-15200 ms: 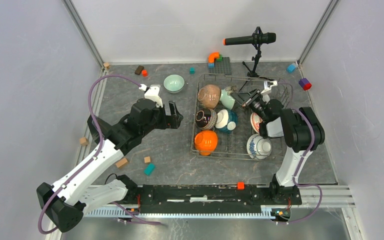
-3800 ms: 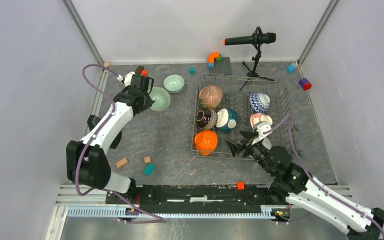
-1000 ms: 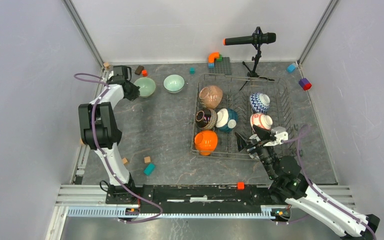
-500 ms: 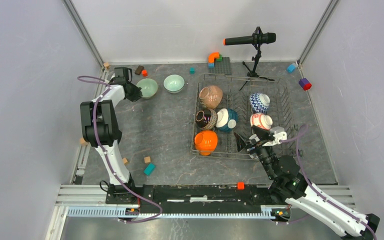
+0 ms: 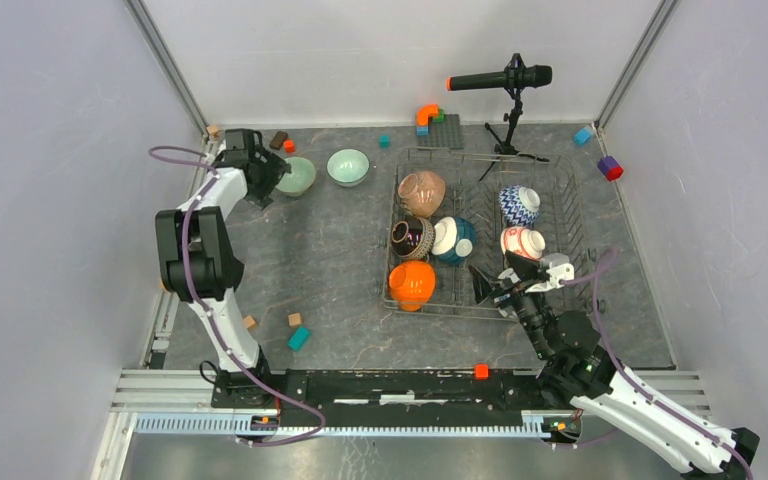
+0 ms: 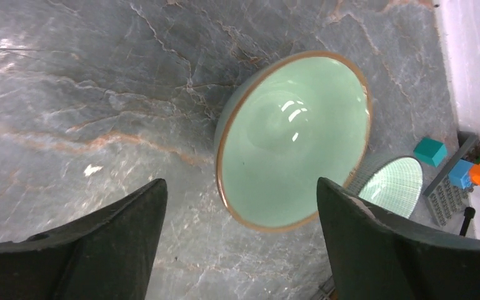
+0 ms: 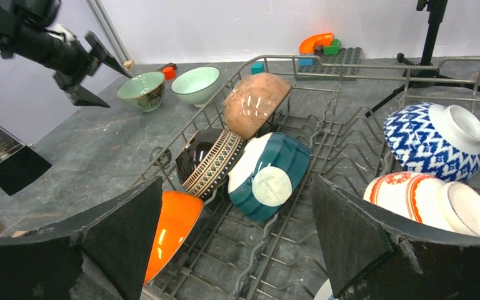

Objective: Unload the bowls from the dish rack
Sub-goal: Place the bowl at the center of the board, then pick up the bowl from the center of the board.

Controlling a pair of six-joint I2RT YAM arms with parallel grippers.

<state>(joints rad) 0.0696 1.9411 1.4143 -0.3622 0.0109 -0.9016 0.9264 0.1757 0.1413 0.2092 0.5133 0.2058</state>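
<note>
Left gripper [image 6: 239, 182] spread wide, fingers just left of the pale green glazed ceramic bowl [image 6: 294, 137]. Bowl sits upright on the grey marbled surface [image 6: 69, 94], far-left, just beside a second mint ceramic bowl [image 5: 347, 166]. Lift straight up, w/o clipping the rim. Right gripper [image 7: 235, 181] also spread, over the near end of the grey wire dish rack [image 7: 362, 64]. Six bowls [image 7: 269, 175] inside, maybe one more hidden.

orange bowl [image 5: 412, 284], blue-white zigzag bowl [image 5: 516, 205]
</note>
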